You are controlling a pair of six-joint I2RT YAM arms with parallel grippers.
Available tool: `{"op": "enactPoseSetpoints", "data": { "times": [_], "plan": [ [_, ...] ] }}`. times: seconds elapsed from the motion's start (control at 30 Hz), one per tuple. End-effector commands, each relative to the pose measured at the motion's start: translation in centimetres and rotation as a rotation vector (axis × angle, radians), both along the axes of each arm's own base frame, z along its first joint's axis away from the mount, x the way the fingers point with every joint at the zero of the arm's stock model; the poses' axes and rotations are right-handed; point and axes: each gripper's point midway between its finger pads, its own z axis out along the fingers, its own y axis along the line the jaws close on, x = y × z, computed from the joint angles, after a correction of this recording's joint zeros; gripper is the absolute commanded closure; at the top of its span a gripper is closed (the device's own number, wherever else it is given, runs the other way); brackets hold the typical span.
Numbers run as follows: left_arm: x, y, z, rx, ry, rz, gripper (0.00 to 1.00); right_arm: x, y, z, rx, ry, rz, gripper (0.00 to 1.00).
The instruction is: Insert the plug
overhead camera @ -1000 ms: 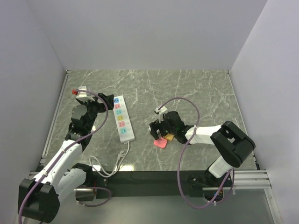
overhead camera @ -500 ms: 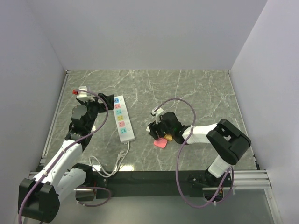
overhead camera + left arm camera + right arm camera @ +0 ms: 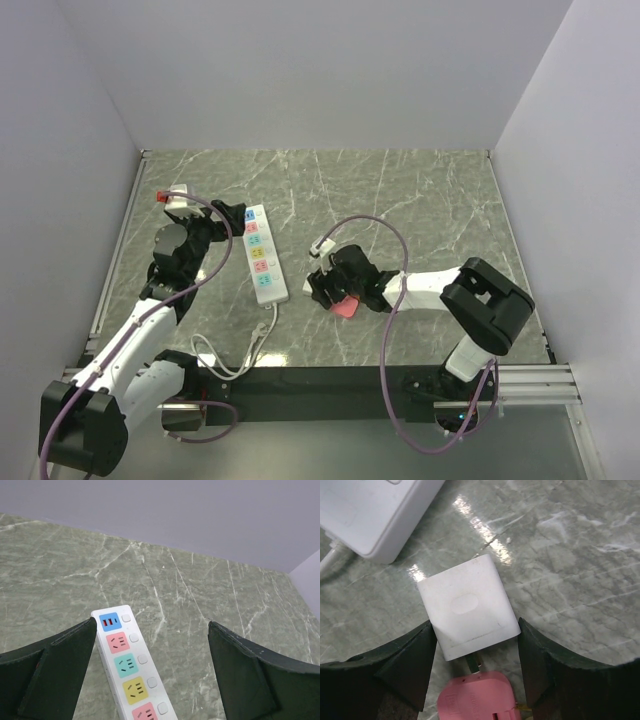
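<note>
Right gripper [image 3: 476, 630] has slid left across the marble towards the power strip [image 3: 262, 255], and its jaws have narrowed. They now stand partly closed with a finger against each side of the white plug [image 3: 467, 605], one face of it turned up to the right wrist camera; whether it is lifted I cannot tell. A metal prong shows at the plug's near edge, just above the pink plug [image 3: 475, 700], which lies on the table [image 3: 420, 200] at the gripper's near side. The strip's near corner is just beyond the white plug, a narrow band of marble between them.

Left gripper [image 3: 151, 625] is spread wide and holds nothing. It hangs at the strip's far end, one finger to the left of the strip, the other well off over bare stone. Past the strip, marble runs unbroken to the back wall [image 3: 320, 70] and the right wall [image 3: 580, 180]. The strip's cord [image 3: 262, 335] loops towards the near edge.
</note>
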Motion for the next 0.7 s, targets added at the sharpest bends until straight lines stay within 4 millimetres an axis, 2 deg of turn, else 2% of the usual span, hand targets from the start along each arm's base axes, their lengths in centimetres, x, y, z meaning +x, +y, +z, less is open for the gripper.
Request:
{"op": "enactPoseSetpoints", "data": {
  "times": [0.0, 0.03, 0.1, 0.13, 0.17, 0.23, 0.27, 0.37, 0.4, 0.5, 0.67],
  "plan": [
    [0.0, -1.1, 0.8, -0.007, -0.034, -0.056, 0.01, 1.9, 0.3, 2.1, 0.008, -0.073, -0.051, 0.61],
    [-0.1, -2.0, 0.8, -0.006, -0.039, -0.107, 0.01, 2.4, 0.3, 2.9, 0.016, -0.097, -0.068, 0.65],
    [-0.3, -2.9, 0.8, -0.010, -0.044, -0.163, 0.01, 3.8, 0.0, 5.9, 0.038, -0.190, -0.104, 0.68],
    [-0.2, -3.3, 0.5, -0.013, -0.035, -0.178, 0.01, 4.2, 0.0, 7.1, 0.047, -0.226, -0.106, 0.69],
    [-0.4, -3.9, 0.5, -0.022, -0.035, -0.215, 0.01, 4.9, 0.1, 9.4, 0.077, -0.277, -0.130, 0.69],
    [-0.5, -4.7, 0.1, -0.028, -0.025, -0.263, 0.01, 5.6, 0.2, 11.7, 0.098, -0.336, -0.134, 0.69],
    [-0.8, -5.6, 0.3, -0.041, -0.029, -0.314, 0.01, 6.0, 0.5, 13.5, 0.123, -0.369, -0.140, 0.69],
    [-1.5, -7.1, -0.2, -0.079, -0.015, -0.409, 0.01, 6.6, 0.6, 16.5, 0.165, -0.432, -0.151, 0.69],
    [-2.3, -8.5, 0.3, -0.090, -0.040, -0.501, 0.02, 6.7, 0.7, 17.4, 0.189, -0.455, -0.151, 0.70],
    [-3.9, -10.5, 1.1, -0.143, -0.066, -0.640, 0.02, 6.5, 0.6, 19.6, 0.249, -0.502, -0.154, 0.70],
    [-5.1, -12.8, 1.4, -0.186, -0.053, -0.727, 0.03, 5.6, 0.4, 22.1, 0.325, -0.560, -0.132, 0.69]
  ]
}}
